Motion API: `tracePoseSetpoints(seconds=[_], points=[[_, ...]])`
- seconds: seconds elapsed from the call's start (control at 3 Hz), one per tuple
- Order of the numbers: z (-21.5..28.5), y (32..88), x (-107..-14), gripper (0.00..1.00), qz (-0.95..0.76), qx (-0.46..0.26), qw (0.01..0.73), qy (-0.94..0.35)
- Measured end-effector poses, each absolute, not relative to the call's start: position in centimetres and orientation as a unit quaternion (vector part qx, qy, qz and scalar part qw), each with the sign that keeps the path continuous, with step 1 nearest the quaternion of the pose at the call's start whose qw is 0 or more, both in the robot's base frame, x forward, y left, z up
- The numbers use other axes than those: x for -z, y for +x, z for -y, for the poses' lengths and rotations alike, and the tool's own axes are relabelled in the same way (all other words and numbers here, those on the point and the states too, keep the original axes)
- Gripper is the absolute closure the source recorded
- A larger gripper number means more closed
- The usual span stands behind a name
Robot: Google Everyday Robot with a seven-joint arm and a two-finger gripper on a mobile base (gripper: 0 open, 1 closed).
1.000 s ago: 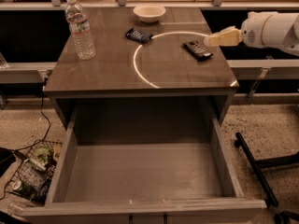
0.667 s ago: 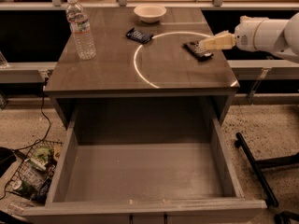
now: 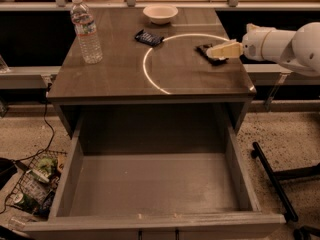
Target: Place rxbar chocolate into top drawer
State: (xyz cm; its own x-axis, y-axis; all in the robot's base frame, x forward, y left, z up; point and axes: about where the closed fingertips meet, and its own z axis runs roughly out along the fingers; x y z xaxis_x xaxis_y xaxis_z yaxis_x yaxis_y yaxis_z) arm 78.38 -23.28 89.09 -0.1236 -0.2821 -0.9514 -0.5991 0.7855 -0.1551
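Pale gripper [image 3: 221, 50] over small flat black rxbar chocolate [image 3: 204, 49] wrapper, right side of dark wooden tabletop [image 3: 115, 81]; grip state, cannot tell. Risk: shallow pinch, bar slips short of open grey-brown wooden top drawer [image 3: 150, 220].

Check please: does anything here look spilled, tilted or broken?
Nothing stands out. The bottle stands upright and the drawer is open. The claw is at the rxbar, near the table's right edge.
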Motion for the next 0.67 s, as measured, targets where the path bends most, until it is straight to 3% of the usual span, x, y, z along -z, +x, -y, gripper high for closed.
tracePoseSetpoints(seconds=[0.67], points=[[21.8,79.4,-87.1,0.0,-0.739,-0.159,0.581,-0.303]])
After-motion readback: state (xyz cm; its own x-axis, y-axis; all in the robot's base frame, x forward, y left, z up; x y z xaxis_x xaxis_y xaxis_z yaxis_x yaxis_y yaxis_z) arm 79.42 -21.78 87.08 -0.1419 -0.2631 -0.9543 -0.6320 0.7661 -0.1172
